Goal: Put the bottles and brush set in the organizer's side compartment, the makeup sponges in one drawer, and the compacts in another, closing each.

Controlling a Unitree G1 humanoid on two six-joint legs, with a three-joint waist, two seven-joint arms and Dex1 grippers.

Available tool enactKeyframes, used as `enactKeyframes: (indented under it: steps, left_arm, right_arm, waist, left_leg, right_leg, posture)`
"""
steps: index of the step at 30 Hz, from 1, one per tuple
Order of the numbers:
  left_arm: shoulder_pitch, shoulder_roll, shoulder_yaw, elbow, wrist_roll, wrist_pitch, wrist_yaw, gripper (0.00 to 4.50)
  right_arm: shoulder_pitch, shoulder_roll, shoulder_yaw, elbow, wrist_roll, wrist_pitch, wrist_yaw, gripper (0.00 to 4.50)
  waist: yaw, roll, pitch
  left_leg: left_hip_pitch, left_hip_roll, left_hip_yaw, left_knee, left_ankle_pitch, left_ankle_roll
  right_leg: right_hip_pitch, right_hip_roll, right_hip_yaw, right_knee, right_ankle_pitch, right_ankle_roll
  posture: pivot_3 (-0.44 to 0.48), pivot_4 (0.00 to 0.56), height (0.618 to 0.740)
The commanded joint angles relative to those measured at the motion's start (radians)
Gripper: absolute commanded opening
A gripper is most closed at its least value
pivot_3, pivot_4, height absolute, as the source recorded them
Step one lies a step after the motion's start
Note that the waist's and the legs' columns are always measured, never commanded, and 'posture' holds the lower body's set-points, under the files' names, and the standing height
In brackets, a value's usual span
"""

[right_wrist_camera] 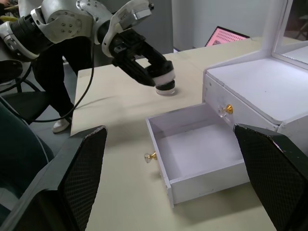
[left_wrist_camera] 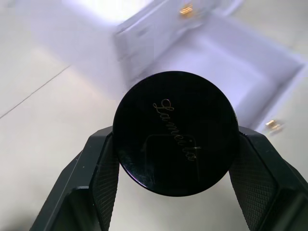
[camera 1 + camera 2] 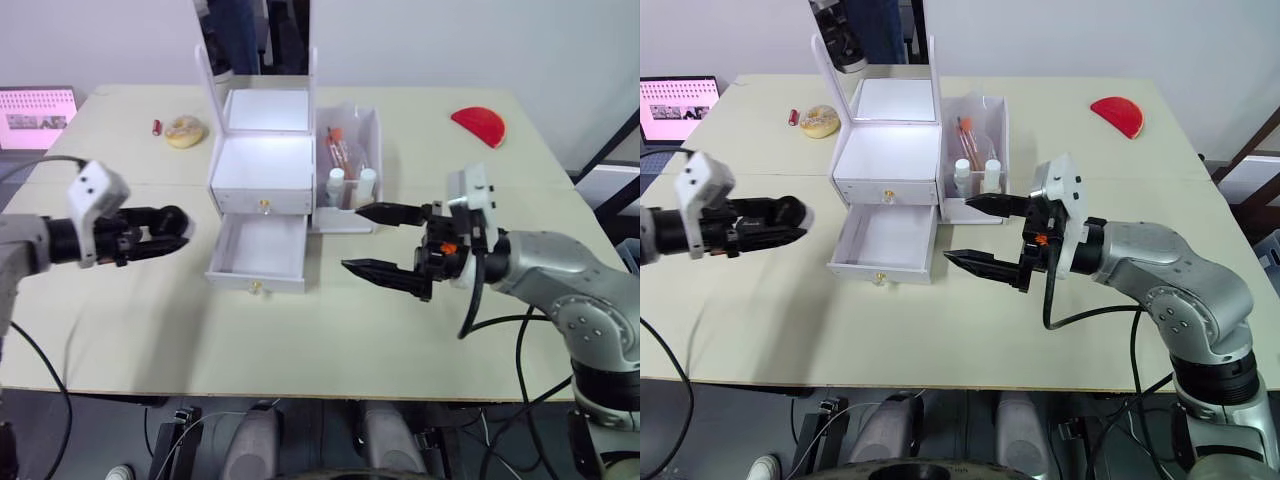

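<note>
So right now the left gripper (image 3: 168, 232) is pinching a round black compact (image 2: 175, 132) by its rim, one finger on each side, holding it in the air just left of the white organizer (image 3: 262, 160) and above the tabletop (image 3: 330, 330). The wrist view shows gold script on the glossy lid, so I'd guess it's hard, smooth plastic: light and stiff, but kind of slippery, and it probably has a hinge that could pop if squeezed wrong. Grabbing across the edge like it does now looks like the sensible hold to me, since the textured finger pads (image 2: 107, 175) get some bite on the curved side. The lower drawer (image 3: 258, 254) is pulled out and looks empty, with its little gold knob (image 3: 256, 287) at the front, while the upper drawer sits closed. The side compartment (image 3: 348, 165) already holds a couple of white-capped bottles (image 3: 350, 185) and what looks like the brush set behind them. The right gripper (image 3: 385, 240) hovers to the right of the open drawer with its fingers spread wide and nothing in them. A red compact-looking thing (image 3: 479, 125) sits far back on the right, and a yellowish donut (image 3: 185, 131) is at the back left. My read is the compact goes into that open drawer, set down low so it doesn't clatter.
</note>
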Motion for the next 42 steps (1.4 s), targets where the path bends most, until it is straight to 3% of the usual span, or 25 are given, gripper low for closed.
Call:
enactKeyframes:
  steps: [1,13,31,32,34,42]
  left_arm:
    - [-0.049,-0.018,-0.061,-0.031,-0.009,0.003,-0.039,2.65]
    - [-0.164,-0.099,-0.233,0.141,0.129,-0.117,-0.098,2.65]
    - [-0.175,-0.102,-0.255,0.158,0.184,-0.121,-0.131,2.65]
    - [-0.176,-0.103,-0.254,0.157,0.184,-0.118,-0.129,3.68]
    - [-0.180,-0.107,-0.250,0.159,0.186,-0.114,-0.123,4.48]
    - [-0.204,-0.119,-0.237,0.166,0.180,-0.092,-0.112,4.48]
  right_arm:
    - [-0.008,0.002,-0.019,-0.032,0.000,-0.016,-0.015,4.50]
    - [0.040,-0.007,-0.054,-0.091,0.026,0.001,-0.086,4.50]
    - [0.053,0.002,-0.048,-0.098,0.023,-0.008,-0.115,4.50]
    - [0.053,0.002,-0.048,-0.097,0.022,-0.009,-0.115,4.50]
    - [0.053,0.003,-0.046,-0.096,0.019,-0.011,-0.115,4.50]
    - [0.053,0.006,-0.045,-0.093,0.014,-0.013,-0.112,4.50]
  waist:
    - [-0.002,0.000,0.000]
    - [0.002,0.000,0.000]
    - [-0.001,0.000,0.000]
    - [0.000,0.000,0.000]
    - [0.000,0.000,0.000]
    - [0.001,0.000,0.000]
  left_leg:
    - [0.000,0.000,0.000,0.000,0.000,0.000]
    - [0.000,0.002,-0.001,0.000,0.000,0.000]
    - [0.000,0.004,-0.001,0.000,0.000,0.000]
    - [0.000,0.004,-0.001,0.000,0.000,0.000]
    - [0.000,0.004,-0.001,0.000,0.000,0.000]
    - [0.001,0.004,-0.001,0.002,0.000,0.000]
  right_leg:
    - [0.000,0.000,0.000,0.000,0.000,0.000]
    - [0.000,0.003,0.001,0.000,0.001,-0.001]
    - [0.000,0.005,0.001,0.000,0.001,-0.001]
    - [0.000,0.005,0.001,0.000,0.001,-0.001]
    - [0.000,0.005,0.001,0.001,0.001,-0.001]
    - [0.000,0.005,0.001,0.002,0.001,-0.002]
  posture:
    - [0.000,0.150,0.739]
    - [0.000,0.150,0.739]
    - [0.000,0.150,0.739]
    - [0.000,0.150,0.739]
    - [0.000,0.150,0.739]
    - [0.000,0.150,0.739]
